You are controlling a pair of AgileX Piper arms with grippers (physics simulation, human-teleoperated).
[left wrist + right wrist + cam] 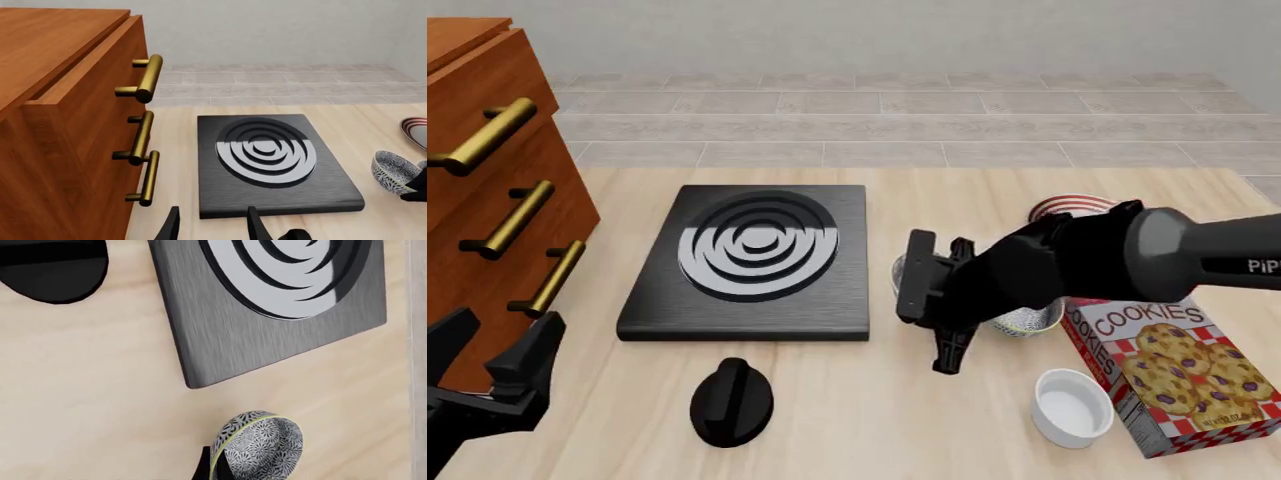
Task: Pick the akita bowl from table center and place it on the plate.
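**Bowl in the grip, plate still to reach**

Pale wooden counter [868, 420] runs from the near edge back to a grey tiled wall. Nearest, at the near-left corner, the left end effector [494, 365] hangs idle with its dark fingers spread and nothing between them. Just beyond it sits a black round knob [733, 400], and toward the near-right corner a plain white ramekin [1073, 405] stands just beside a red-and-white cookie box [1168, 375].

At mid-counter the right arm reaches in from the right side, bent low, its wrist rolled so the fingers point down and toward the near edge. The right end effector [950, 345] is clamped on the rim of the small akita bowl, grey-blue outside and speckled within [257, 447]; the right wrist view shows the bowl tipped on edge against one finger. Whether it is clear of the counter I cannot tell.

Left of it lies a dark brushed-metal burner slab with silver concentric rings [754, 260]. Behind the arm, toward the far right, the round white plate with red stripes [1074, 207] shows only a slice of rim.

The step in hand looks like carrying. Next, I judge, the bowl needs swinging back over the plate, levelling, then lowering before release.

A wooden drawer cabinet with brass handles [487, 190] fills the left edge.
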